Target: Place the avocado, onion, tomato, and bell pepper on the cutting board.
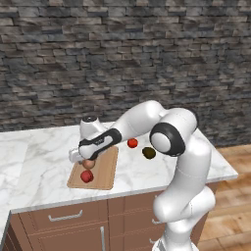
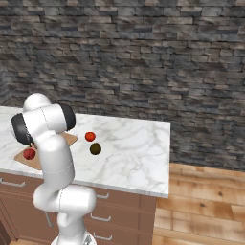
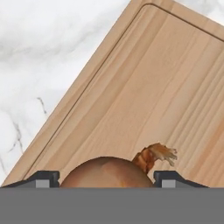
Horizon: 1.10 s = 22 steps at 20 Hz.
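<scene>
The white arm rises from the base, bends at its dark elbow joint and reaches left and down over the marble tabletop (image 1: 34,162), ending in the tool (image 1: 84,159) above the cutting board (image 1: 105,171). In the hand view the tool's two dark fingertips (image 3: 43,179) stand on either side of the onion (image 3: 105,171), close against it, its dry papery stem tuft pointing up toward the board's far corner. The jaws are partway open with the onion sitting between them; whether they press on it or merely bracket it cannot be told. From the left base view the onion (image 1: 88,163) sits directly under the hand, over the board's upper half.

The bell pepper (image 1: 87,176) lies on the board nearer its front edge, just below the onion. The tomato (image 1: 132,143) rests on the bare tabletop to the right of the board, and the avocado (image 1: 149,153) lies a little further right and forward, apart from it. Both stand close to the forearm. Behind the tabletop runs a dark stone wall (image 1: 122,54); below it are wooden drawer fronts (image 1: 63,218) with metal handles.
</scene>
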{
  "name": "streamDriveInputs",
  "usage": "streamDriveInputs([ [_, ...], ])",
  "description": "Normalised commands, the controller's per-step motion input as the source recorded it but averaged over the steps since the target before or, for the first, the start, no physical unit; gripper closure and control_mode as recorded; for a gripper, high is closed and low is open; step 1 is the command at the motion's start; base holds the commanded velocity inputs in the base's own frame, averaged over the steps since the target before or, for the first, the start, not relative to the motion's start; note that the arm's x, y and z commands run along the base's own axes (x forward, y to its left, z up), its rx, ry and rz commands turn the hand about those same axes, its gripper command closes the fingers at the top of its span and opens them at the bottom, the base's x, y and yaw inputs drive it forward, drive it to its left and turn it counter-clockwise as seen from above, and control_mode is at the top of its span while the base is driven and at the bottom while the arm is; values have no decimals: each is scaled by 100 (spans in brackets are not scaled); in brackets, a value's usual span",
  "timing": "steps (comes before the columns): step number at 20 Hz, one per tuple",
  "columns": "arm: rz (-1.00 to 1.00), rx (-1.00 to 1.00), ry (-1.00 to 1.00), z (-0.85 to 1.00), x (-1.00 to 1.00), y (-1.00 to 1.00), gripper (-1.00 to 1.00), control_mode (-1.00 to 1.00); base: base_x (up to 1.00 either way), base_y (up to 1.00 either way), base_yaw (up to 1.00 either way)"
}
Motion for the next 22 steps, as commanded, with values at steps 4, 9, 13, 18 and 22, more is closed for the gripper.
streamDriveInputs([
  [4, 0, 0, 2, -20, 11, 0, 100, -100, 0, 0, 0],
  [9, 0, 0, 3, -21, 15, 0, -100, -100, 0, 0, 0],
  [13, 0, 0, 0, -7, 3, 0, -100, -100, 0, 0, 0],
  [18, 0, 0, 0, 0, 0, 0, -100, -100, 0, 0, 0],
  [22, 0, 0, 0, 0, 0, 0, -100, -100, 0, 0, 0],
])
